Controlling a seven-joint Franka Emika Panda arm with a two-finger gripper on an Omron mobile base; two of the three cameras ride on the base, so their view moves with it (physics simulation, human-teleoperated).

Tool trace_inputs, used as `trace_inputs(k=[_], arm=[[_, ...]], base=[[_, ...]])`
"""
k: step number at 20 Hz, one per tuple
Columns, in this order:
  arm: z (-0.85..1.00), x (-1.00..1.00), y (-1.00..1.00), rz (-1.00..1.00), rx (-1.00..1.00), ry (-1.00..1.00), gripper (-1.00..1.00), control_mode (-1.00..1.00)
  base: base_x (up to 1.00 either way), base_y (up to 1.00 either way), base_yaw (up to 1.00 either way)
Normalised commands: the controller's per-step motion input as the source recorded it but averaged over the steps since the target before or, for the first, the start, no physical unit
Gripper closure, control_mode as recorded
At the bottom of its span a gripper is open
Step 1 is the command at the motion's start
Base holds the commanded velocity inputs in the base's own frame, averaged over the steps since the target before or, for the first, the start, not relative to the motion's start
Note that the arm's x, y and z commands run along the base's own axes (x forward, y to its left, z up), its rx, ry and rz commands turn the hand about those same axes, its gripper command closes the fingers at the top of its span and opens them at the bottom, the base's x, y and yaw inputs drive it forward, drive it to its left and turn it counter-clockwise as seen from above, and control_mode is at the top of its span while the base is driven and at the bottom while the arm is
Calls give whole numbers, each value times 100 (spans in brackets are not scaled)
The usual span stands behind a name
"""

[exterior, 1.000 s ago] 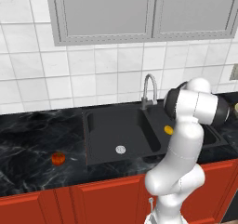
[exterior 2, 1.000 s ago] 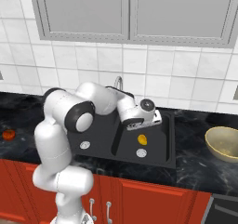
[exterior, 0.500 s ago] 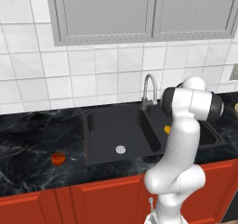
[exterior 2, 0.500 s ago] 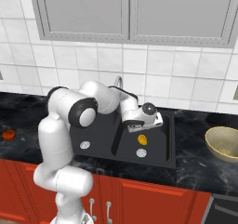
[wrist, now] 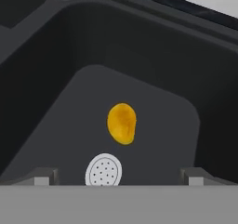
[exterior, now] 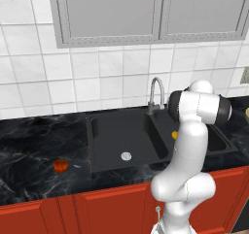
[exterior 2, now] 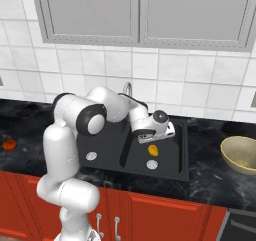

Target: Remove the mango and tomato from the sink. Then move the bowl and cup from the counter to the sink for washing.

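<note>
Mango position: mango [wrist: 122, 123] lies on the floor of the right basin of the sink [exterior 2: 180, 165], just beside the round drain [wrist: 103, 171], apart from the basin walls.
Mango from hand: in the hand view it sits ahead of the two fingertips and about midway between them, so the hand [exterior 2: 159, 132] hangs over the basin nearly above it and must go down and slightly forward.
Long axis: mango runs roughly top to bottom in the hand view, across the line joining the fingertips; I judge the fingers would close on its narrower width without much turning.
Hand state: released, fingers spread wide with nothing between them.
Tomato position: tomato [exterior: 61, 165] already rests on the black table [exterior: 29, 150], well left of the sink.
Bowl position: bowl [exterior 2: 240, 154] stands on the table right of the sink, untouched.
Step in hand: I judge this the approach to pick up the mango.
Count: one mango, one tomato, one bowl, two basins, two drains, one faucet [exterior: 155, 90], one arm.
Cup: I cannot pick it out.
</note>
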Motion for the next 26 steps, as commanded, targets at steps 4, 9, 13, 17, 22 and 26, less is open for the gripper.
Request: trace_inputs(k=[4,9,13,17,22,26], arm=[[-1,2,0,0,0,5,-100,-100],[-6,5,1,0,2,2,-100,-100],[-7,5,7,0,5,0,-100,-100],[-14,4,4,-1,4,0,-100,-100],[-17,4,5,-5,0,0,-100,-100],[-16,8,3,-5,0,0,-100,-100]], base=[[0,0,0],[0,0,0],[0,0,0],[0,0,0],[0,0,0],[0,0,0]])
